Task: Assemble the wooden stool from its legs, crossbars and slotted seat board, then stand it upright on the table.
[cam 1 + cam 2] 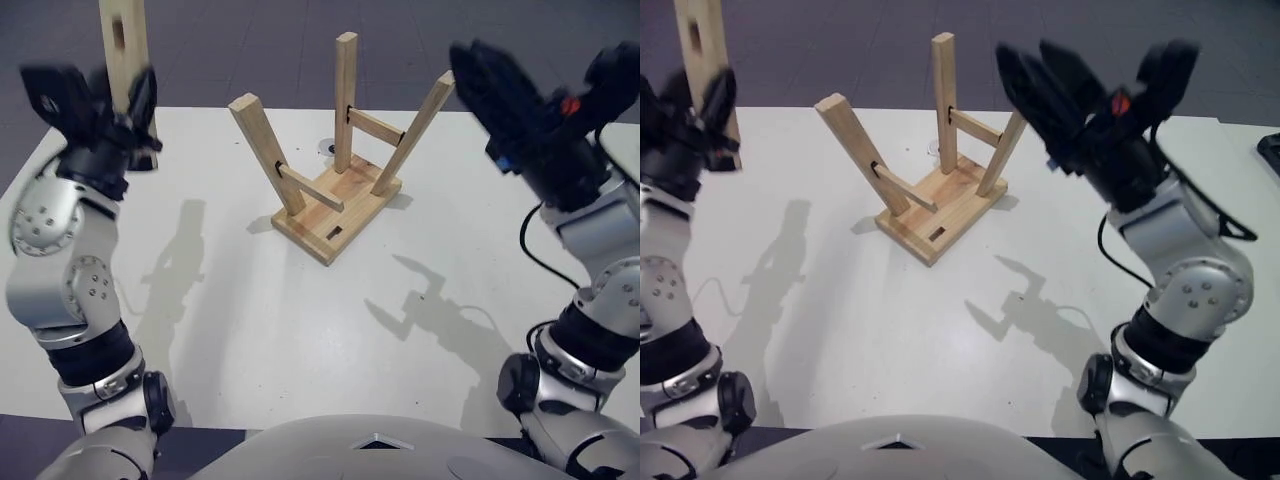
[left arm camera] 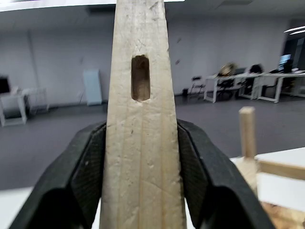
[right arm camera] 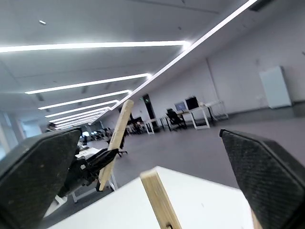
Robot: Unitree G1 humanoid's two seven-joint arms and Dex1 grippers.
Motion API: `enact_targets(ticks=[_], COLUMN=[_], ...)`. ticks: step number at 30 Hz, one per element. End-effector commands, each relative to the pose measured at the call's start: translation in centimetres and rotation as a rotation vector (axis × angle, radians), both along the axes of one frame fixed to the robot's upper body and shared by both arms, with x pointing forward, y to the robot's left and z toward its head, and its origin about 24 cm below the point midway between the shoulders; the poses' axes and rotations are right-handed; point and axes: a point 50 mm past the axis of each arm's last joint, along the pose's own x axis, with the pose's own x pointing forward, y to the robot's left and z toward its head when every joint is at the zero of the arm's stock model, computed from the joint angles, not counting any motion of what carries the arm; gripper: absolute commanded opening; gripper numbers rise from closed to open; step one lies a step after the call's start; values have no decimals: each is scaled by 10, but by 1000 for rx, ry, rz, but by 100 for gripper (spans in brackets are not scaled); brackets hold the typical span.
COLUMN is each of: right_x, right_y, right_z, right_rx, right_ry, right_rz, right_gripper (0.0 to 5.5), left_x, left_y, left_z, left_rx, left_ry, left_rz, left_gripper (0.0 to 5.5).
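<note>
From the head camera, the pale wooden stool sits upside down mid-table, its three legs pointing up and slightly splayed. Left wrist view: a slotted fourth leg stands vertical, clamped in the left gripper, which is raised near the table's far left corner. Right wrist view: the right gripper is raised, spread wide and empty.

The left hand holds a leg upright; the upturned stool has three.
</note>
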Motion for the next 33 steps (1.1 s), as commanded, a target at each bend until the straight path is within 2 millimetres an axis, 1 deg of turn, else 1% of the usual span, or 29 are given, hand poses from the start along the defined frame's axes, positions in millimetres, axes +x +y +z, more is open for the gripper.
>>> enact_targets(ticks=[1, 4, 6, 10, 12, 15, 17, 20, 21, 25, 26, 33], right_x=[14, 33, 40, 54, 60, 64, 66, 65, 64, 62, 62, 61], right_y=[27, 36, 41, 58, 64, 73, 75, 73, 73, 74, 74, 74], right_z=[27, 37, 42, 43, 42, 42, 41, 39, 39, 38, 38, 36], right_rx=[66, 127, 157, 153, 158, 183, 202, 221, 223, 217, 215, 210], right_ry=[-40, -17, -5, 23, 52, 85, 106, 120, 125, 143, 147, 167], right_rz=[81, 63, 74, 89, 89, 111, 115, 127, 135, 148, 150, 148], right_gripper=[540, 540, 540, 540, 540, 540, 506, 454, 444, 376, 370, 253], left_x=[-1, 1, 1, 0, 0, -1, -2, 0, 0, -1, 0, 0], left_y=[-25, -44, -55, -77, -85, -92, -94, -95, -94, -95, -95, -97], left_z=[14, 22, 24, 19, 16, 10, 8, 6, 5, 4, 4, 2], left_rx=[148, 204, 222, 253, 255, 274, 279, 280, 281, 284, 285, 295], left_ry=[-47, -84, -99, -97, -96, -86, -84, -80, -80, -80, -79, -74], left_rz=[-117, -206, -259, -355, -383, -406, -408, -406, -402, -394, -393, -379], left_gripper=[205, 205, 205, 205, 205, 205, 205, 205, 205, 205, 205, 205])
